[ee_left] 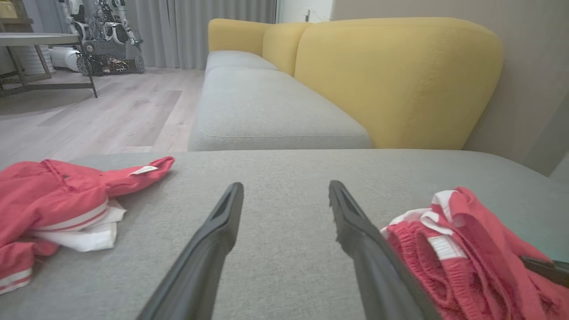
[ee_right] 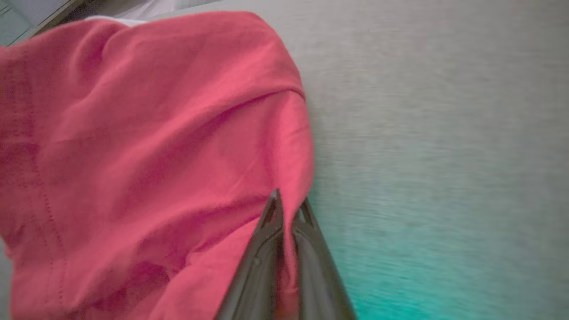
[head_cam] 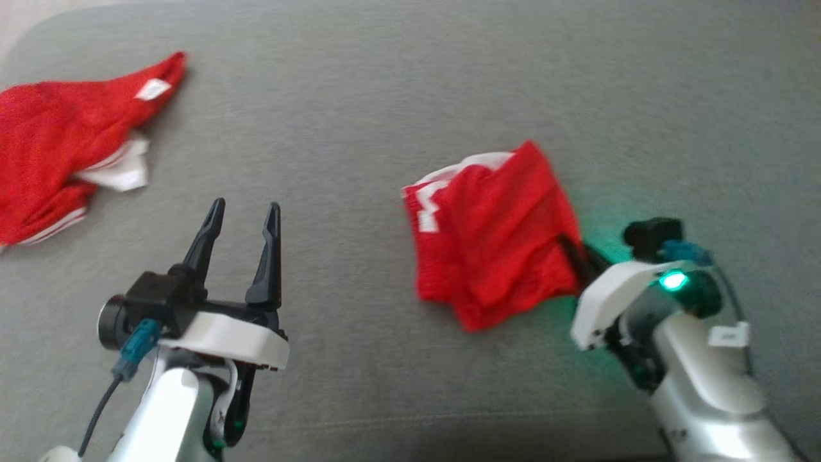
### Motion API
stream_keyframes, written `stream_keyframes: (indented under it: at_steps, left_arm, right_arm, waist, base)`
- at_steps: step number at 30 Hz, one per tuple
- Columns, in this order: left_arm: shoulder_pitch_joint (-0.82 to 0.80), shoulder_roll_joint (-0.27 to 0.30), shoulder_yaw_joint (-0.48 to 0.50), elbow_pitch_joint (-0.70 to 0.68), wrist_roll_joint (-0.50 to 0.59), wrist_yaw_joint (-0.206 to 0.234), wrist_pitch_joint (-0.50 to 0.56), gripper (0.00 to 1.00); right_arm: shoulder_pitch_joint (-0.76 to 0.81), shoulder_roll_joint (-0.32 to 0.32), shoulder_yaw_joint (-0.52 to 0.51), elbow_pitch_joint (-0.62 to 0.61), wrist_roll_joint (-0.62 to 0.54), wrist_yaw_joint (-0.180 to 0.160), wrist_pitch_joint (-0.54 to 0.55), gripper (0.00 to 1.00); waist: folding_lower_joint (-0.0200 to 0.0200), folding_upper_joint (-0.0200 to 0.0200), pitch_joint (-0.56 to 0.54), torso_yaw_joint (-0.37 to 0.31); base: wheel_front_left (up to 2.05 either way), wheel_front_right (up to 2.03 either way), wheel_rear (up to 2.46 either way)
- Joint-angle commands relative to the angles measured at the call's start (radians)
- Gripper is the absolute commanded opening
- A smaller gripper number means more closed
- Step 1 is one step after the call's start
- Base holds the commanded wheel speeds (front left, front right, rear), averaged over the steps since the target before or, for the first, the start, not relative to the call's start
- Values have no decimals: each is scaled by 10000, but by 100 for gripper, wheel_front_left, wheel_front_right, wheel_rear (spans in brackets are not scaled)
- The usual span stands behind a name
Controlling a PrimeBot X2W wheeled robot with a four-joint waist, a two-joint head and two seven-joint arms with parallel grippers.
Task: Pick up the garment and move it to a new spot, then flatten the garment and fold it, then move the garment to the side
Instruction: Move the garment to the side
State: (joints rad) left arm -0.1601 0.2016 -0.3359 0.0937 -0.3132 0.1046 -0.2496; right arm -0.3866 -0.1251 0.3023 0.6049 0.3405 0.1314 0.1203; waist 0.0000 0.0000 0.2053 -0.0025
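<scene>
Right pincer (ee_right: 291,202): fingers pressed together, a fold of red cloth pinched between them. I read this as a closed grip on the garment (head_cam: 494,244). Grip point is the garment's right-hand edge, low on that side, as I see it from the head camera.

Garment: red with white trim, bunched into a rough block. It lies on the grey cushion (head_cam: 385,96), right of centre. The white band shows along its upper left edge. From the frames I cannot tell whether any part is lifted off the cushion.

Left pincer (head_cam: 247,212): fingers spread wide, nothing between them. It sits over bare cushion at lower left, apart from both cloths. In its wrist view the garment lies just beside its right finger.

Second red garment (head_cam: 51,141): crumpled at the far left of the cushion, with a white label and white striped trim showing. Well apart from the first.

Status light (head_cam: 672,280) on the right wrist glows green and tints the cushion beside it.

Yellow backrest (ee_left: 391,80) stands beyond the cushion.
</scene>
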Motion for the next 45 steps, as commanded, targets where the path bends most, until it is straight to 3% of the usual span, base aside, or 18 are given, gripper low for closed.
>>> stream_keyframes:
  at_steps: [1,8,13,28,36,45]
  left_arm:
    - [-484,195,419,-389,42,-2,-98,100]
    - [-654,441,356,-843,196,17,110,100]
    - [-948,606,268,-1115,304,-45,333,100]
    - [-1523,919,142,-1618,414,-157,666,100]
    - [-1539,989,142,-1610,371,-129,635,100]
    - [-1607,1074,92,-1630,357,-102,712,100]
  right_arm:
    - [-216,-100,56,-370,-57,-7,-26,0]
    - [-636,-1107,-995,-741,-175,-7,65,0]
    - [-1343,-1479,-2159,-492,-155,-7,-222,0]
    - [-3767,-1607,-4601,1278,-52,-7,-1336,0]
    - [-4188,-1756,-5373,2180,-97,-7,-1891,0]
    - [-4419,-1668,-5423,2604,-120,-7,-2183,0]
  waist:
    - [0,0,184,-485]
    - [0,0,657,-1701]
    - [0,0,1052,-2166]
    - [0,0,2185,-2108]
    - [0,0,2380,-2095]
    - [0,0,2477,-2288]
  base:
    - [0,0,0]
    - [0,0,0]
    - [0,0,0]
    - [0,0,0]
    - [0,0,0]
    - [0,0,0]
